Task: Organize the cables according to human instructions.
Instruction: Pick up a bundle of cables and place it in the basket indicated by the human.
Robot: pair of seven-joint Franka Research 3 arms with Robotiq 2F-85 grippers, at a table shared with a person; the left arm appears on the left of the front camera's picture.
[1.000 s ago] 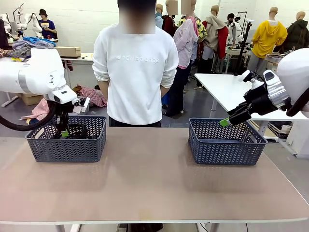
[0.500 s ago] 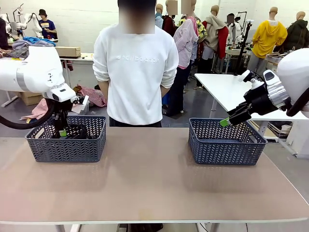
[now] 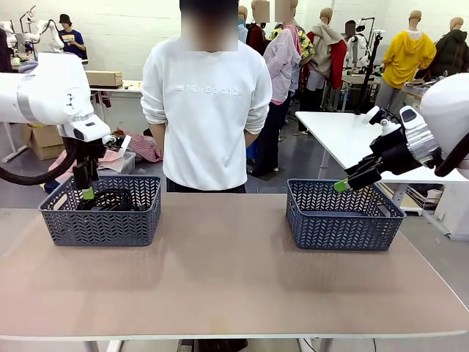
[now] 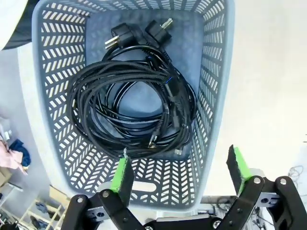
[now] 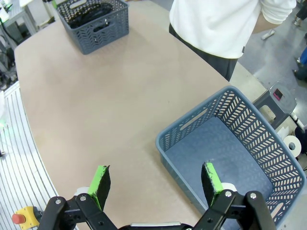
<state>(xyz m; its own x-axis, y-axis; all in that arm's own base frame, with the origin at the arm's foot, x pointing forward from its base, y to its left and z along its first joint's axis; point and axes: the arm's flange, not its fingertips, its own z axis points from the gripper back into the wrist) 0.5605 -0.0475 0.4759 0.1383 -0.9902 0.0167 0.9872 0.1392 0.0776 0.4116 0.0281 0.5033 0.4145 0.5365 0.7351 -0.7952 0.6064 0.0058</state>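
Left pincer (image 4: 180,175) hangs spread above the cables (image 4: 132,108).

The right pincer (image 5: 156,184) rises from the bottom edge, its two black fingers tipped with green pads (image 5: 101,179) standing wide apart with nothing between them. It hangs above the near rim of a blue-grey plastic lattice basket (image 5: 192,143), whose floor is bare. The basket sits on the smooth tan counter (image 5: 105,100). Well apart, at the counter's far end, stands a second blue-grey lattice basket (image 5: 93,19) holding the coiled black power cables (image 5: 86,10). The human in a white long-sleeved sweatshirt (image 5: 225,24) and dark trousers stands against the counter's edge beside the near basket.
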